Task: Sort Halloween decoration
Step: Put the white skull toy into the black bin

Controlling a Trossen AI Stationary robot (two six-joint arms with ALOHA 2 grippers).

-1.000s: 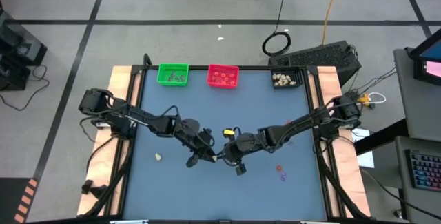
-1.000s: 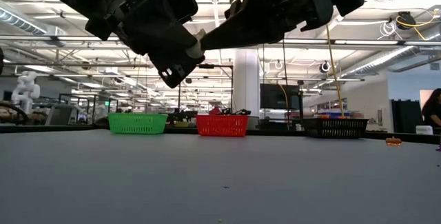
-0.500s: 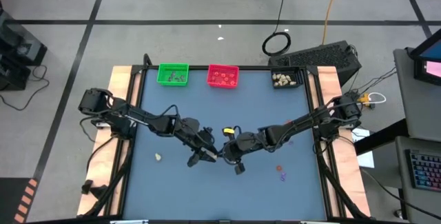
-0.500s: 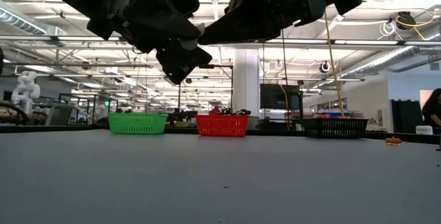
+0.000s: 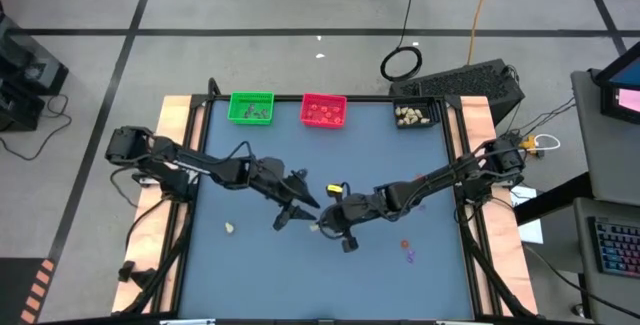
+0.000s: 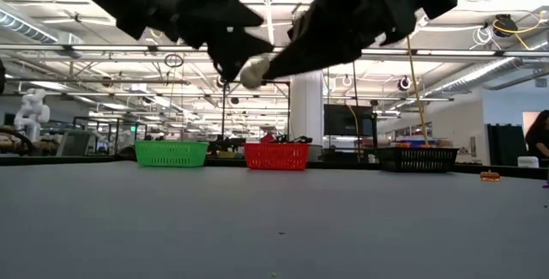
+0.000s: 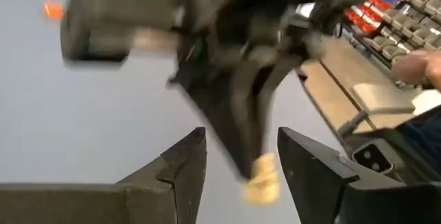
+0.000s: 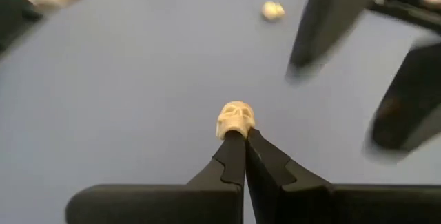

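Observation:
A cream-white skull trinket (image 8: 236, 119) of the Halloween decoration is held over the middle of the table by my right gripper (image 8: 239, 140), which is shut on it. My left gripper (image 7: 238, 156) stands open just to the left of the skull (image 7: 260, 184), clear of the right gripper's tips and touching nothing. In the low view the skull (image 6: 253, 72) hangs high above the table. Another cream trinket (image 5: 230, 228) lies near the left edge. An orange one (image 5: 405, 244) and a purple one (image 5: 410, 256) lie toward the right. My right gripper pinches the skull's lower end (image 8: 234, 131) between the free ends of its two fingers. The fingers come from the table's right, slanting a little downward. The skull sticks out beyond the tips, lifted clear of the table.
A green tray (image 5: 250, 107), a red tray (image 5: 323, 111) and a black tray (image 5: 417, 115) stand in a row along the far edge, each with small pieces inside. Both arms reach in over the table's middle. The near half of the blue surface is mostly bare.
My left gripper has opened and let go of the skull, then risen and drawn back a little toward the table's far edge. The skull has stayed at the tips of my right gripper, which has kept its place.

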